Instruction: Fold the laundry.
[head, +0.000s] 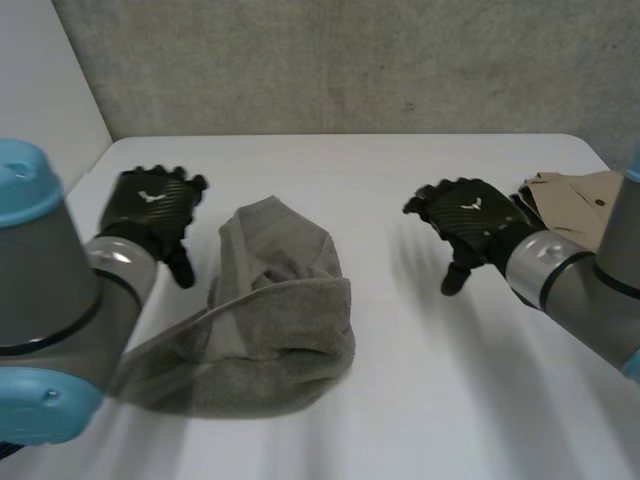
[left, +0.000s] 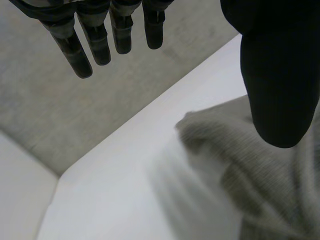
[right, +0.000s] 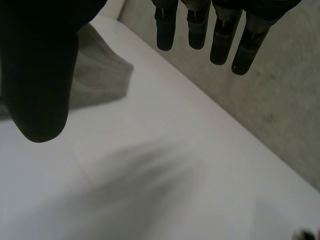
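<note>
A grey towel (head: 270, 320) lies rumpled and partly folded over itself on the white table (head: 400, 420), left of the middle. My left hand (head: 150, 215) hovers just left of the towel's far end, fingers straight and apart from the thumb, holding nothing. In the left wrist view the fingers (left: 95, 37) hang above the table and the thumb (left: 280, 85) is over the towel (left: 260, 170). My right hand (head: 465, 225) floats right of the towel, well clear of it, fingers (right: 220, 35) and thumb (right: 40, 75) spread and empty. The towel's far corner (right: 100, 75) lies beyond that thumb.
A beige garment (head: 575, 205) lies at the table's far right edge, behind my right forearm. A grey wall (head: 350, 60) runs along the back of the table. Bare tabletop stretches between the towel and my right hand.
</note>
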